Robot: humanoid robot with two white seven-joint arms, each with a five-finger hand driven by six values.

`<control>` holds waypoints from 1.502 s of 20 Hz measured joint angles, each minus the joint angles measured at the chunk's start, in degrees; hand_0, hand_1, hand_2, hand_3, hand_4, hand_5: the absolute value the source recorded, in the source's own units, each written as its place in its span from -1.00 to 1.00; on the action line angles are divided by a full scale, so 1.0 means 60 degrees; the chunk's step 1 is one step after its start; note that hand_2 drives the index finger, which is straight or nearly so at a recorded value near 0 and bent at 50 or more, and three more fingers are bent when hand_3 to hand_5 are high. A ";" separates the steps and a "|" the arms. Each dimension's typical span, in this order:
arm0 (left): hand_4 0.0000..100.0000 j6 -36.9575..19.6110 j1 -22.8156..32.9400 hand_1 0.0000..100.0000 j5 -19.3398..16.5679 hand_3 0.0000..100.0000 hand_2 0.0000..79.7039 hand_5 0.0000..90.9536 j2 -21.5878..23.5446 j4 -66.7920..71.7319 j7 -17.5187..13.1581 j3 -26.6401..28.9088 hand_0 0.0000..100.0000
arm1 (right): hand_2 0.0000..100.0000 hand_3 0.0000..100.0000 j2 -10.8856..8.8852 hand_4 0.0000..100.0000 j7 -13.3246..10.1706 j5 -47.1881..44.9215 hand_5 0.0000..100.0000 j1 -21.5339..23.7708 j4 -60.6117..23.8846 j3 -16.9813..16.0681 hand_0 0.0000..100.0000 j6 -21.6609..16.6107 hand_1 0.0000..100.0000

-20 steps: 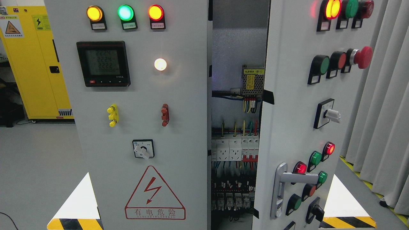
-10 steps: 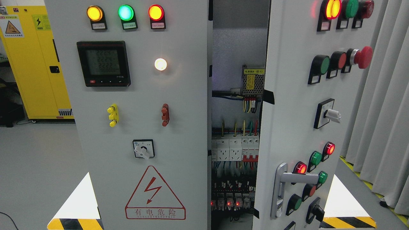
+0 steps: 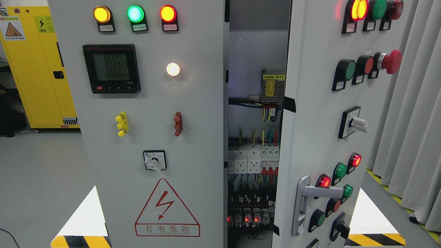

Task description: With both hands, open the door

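door [image 3: 320, 137] on the right of the grey electrical cabinet is swung partly open toward the camera, so a tall gap shows between it and the left door [image 3: 151, 131], which looks closed and flat. on the open door there is a silver lever handle [image 3: 305, 203] low down near its free edge, and around it red and green push buttons, some lit. higher on the same door sit a white rotary switch [image 3: 356, 123], a red mushroom button [image 3: 391, 62] and a row of lamps at the top.

through the gap the inside of the cabinet [image 3: 256, 44] can be seen. near the top hangs a small metal power supply [image 3: 273, 88] with a yellow label, and yellow, red and blue wires go down from it. below are white breakers [image 3: 253, 160] in a row, and lower still dark relays [image 3: 246, 215] with small red lights.

the left door carries three lamps, yellow, green and red, a black digital meter [image 3: 111, 69], one lit white lamp [image 3: 173, 69], a yellow and a red terminal, a small selector switch [image 3: 154, 160] and a red triangle warning sign [image 3: 167, 210].

no hand of the robot is in view, neither left nor right, so whether the fingers are wide or narrow cannot be told.

to the far left stands a yellow cabinet [image 3: 38, 69] on the grey floor [image 3: 41, 179], and grey curtains [image 3: 413, 120] hang at the right.
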 measured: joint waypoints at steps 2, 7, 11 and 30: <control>-1.00 0.0000 0.0038 -1.00 0.0303 -1.00 -1.00 -1.00 0.0400 -0.0734 -0.0199 -0.0088 -1.00 | -1.00 -1.00 -0.0001 -1.00 0.0000 0.0000 -1.00 0.0000 0.0001 0.0000 -0.57 0.0000 -0.72; -1.00 -0.0032 0.0041 -1.00 0.0969 -1.00 -1.00 -1.00 0.1370 -0.2472 -0.0518 -0.0252 -1.00 | -1.00 -1.00 -0.0003 -1.00 0.0001 -0.0004 -1.00 0.0001 0.0000 -0.0001 -0.57 0.0000 -0.72; -1.00 0.0079 -0.0145 -1.00 0.1623 -1.00 -1.00 -1.00 0.2167 -0.3784 -0.0563 -0.0341 -1.00 | -1.00 -1.00 -0.0045 -1.00 0.0001 -0.0007 -1.00 0.0001 -0.0009 -0.0006 -0.57 -0.0001 -0.72; -1.00 0.2420 -0.4682 -1.00 0.5267 -1.00 -1.00 -1.00 0.4044 -0.6660 -0.0180 -0.0718 -1.00 | -1.00 -1.00 -0.0610 -1.00 0.0008 -0.0052 -1.00 -0.0211 -0.0090 -0.0054 -0.57 -0.0181 -0.71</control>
